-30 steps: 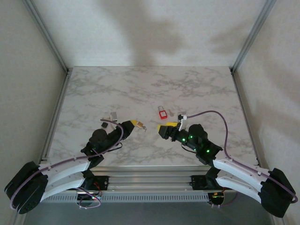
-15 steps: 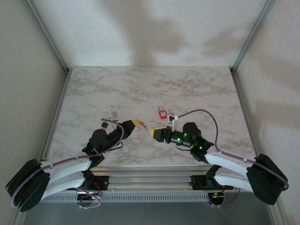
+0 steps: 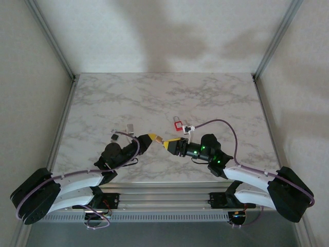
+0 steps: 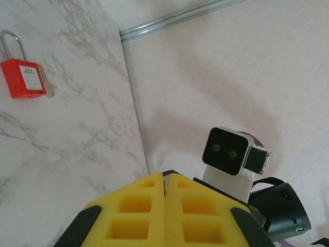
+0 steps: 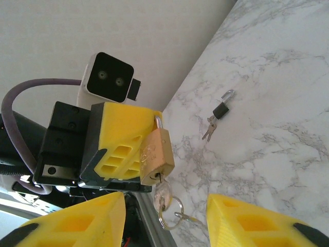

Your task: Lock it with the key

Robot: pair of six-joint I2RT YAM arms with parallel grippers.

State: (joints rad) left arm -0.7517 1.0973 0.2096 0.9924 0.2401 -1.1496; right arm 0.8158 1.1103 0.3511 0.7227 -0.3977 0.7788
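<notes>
1. Found the left hand [image 3: 150, 137] shut tight on the brass padlock [image 5: 157, 153], holding it up off the table [image 3: 154, 98] near the front middle.
2. Saw the key [image 5: 163, 194] seated in the underside of that padlock, with the key ring [image 5: 172, 212] dangling below it.
3. Could not tell whether the shackle was pushed home.
4. Found the right hand [image 5: 164, 226] facing the left one almost tip to tip, its yellow fingers [image 5: 82, 224] standing apart, one on each side of the key ring.
5. Saw no contact between those fingers and the ring or the key; gripped nothing.
6. Spotted the red padlock [image 4: 23, 78] lying flat on the table just beyond the two hands, shackle toward the far edge.
7. Spotted a small black padlock [image 5: 221, 109] on the marble with a bunch of keys [image 5: 209, 128] just beside it, well apart from the brass padlock.
</notes>
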